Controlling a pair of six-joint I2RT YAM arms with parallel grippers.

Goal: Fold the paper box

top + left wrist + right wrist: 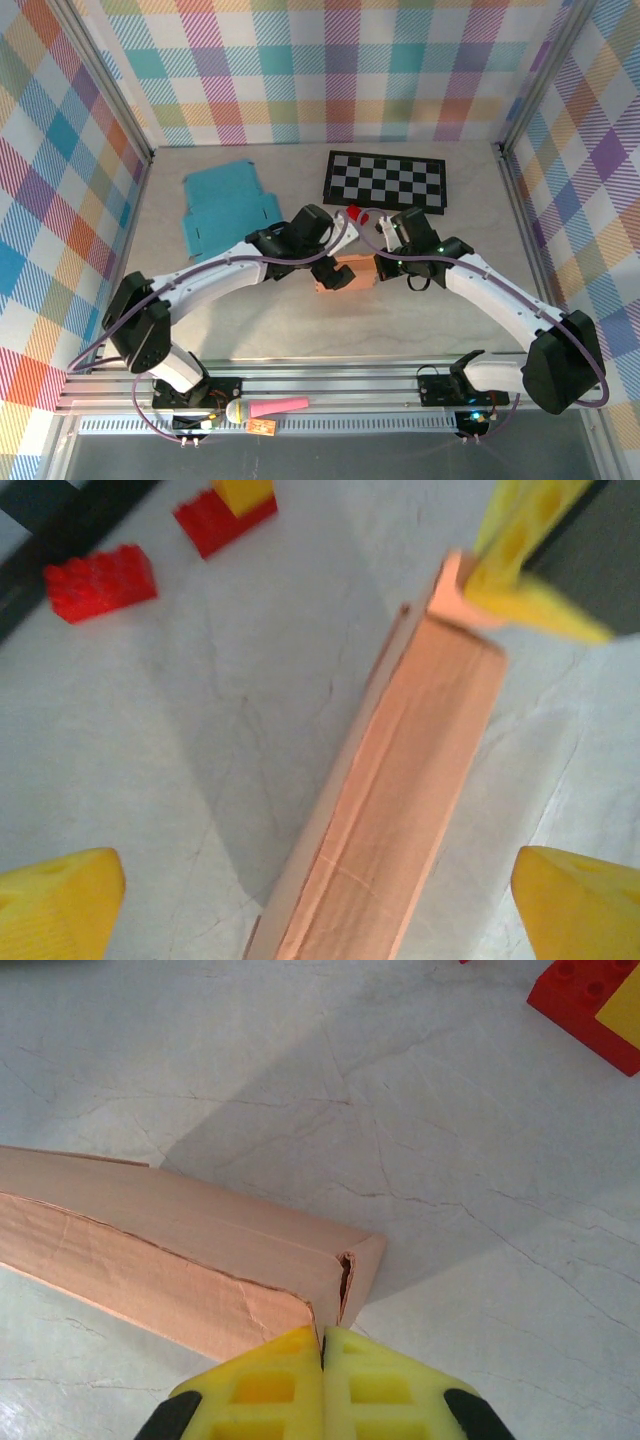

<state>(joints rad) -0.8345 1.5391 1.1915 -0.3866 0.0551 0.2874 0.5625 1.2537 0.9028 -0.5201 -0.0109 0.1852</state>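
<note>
Matt paper box [180,1250] (faintly creased)

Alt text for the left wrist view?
A peach paper box runs diagonally above the table, between the left gripper's wide-open yellow fingertips, which do not touch it. The right gripper pinches its far end at upper right; red toy bricks lie upper left.

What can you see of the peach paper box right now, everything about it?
The paper box is peach card, folded into a long, narrow closed shape with creased, slightly wrinkled faces. It is held above the table between the two arms. A small flap sticks out at one end, and the right gripper is shut on that corner. The left gripper straddles it, jaws open, fingers clear of both sides.
</note>
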